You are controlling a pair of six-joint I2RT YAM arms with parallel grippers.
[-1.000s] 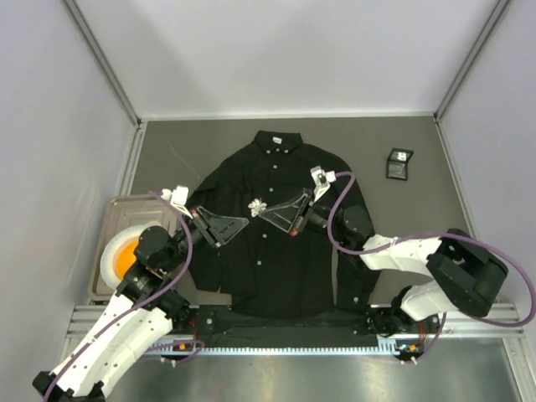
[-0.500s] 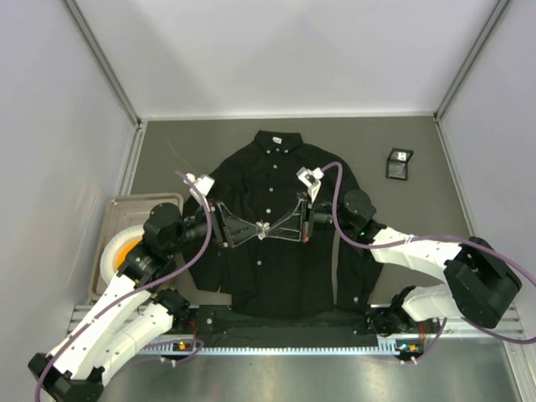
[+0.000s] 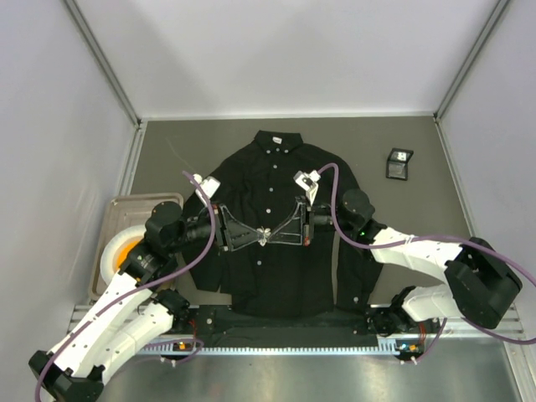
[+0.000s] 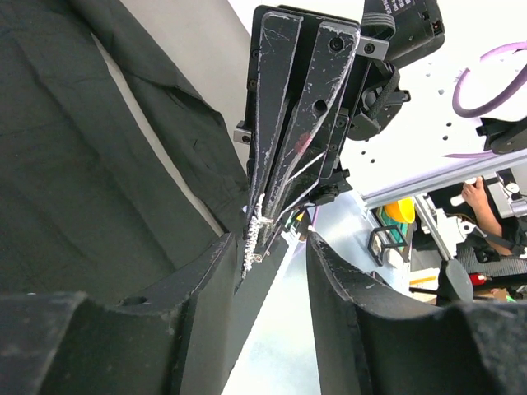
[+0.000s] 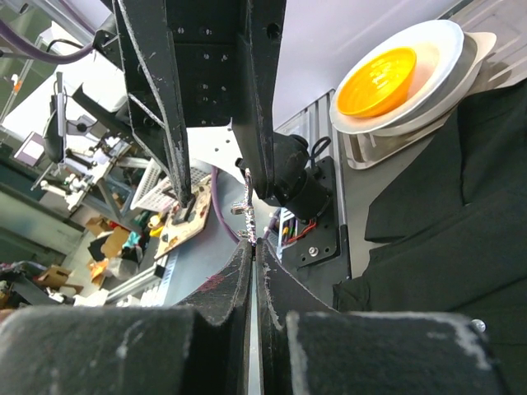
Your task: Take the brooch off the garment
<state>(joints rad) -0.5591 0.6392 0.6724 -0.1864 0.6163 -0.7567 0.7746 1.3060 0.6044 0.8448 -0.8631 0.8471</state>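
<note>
**While the brooch (image 4: 249, 234) was held over the garment (image 3: 276, 276), its release was judged done**

As seen from above, both arms were extended over the middle of the garment, a black button-up shirt spread flat on the grey surface (image 3: 402, 218). Their tips were met close to the button line. The right pincer (image 4: 262, 239) was shut tight, and the small white jagged brooch was gripped at its very tips. The left pincer (image 4: 273, 247) was set partly open, neither wide nor narrow. One dark finger (image 4: 206, 313) was placed on each side of the right tips, and nothing was held in it. No black cloth was seen drawn up close beside the brooch, so the pin was judged to be freed from the fabric.

The step in hand was judged to be a handover after the freeing: the ornament was secured by one pincer while the other was positioned to help. For the next move, it was judged that the left pincer would need to be closed on the brooch, without the right grip being knocked. The right pincer would then need to be gently opened, so that the brooch was passed over. A metal tray (image 3: 126, 205) was seen at the surface's left edge, well apart from the brooch.
</note>
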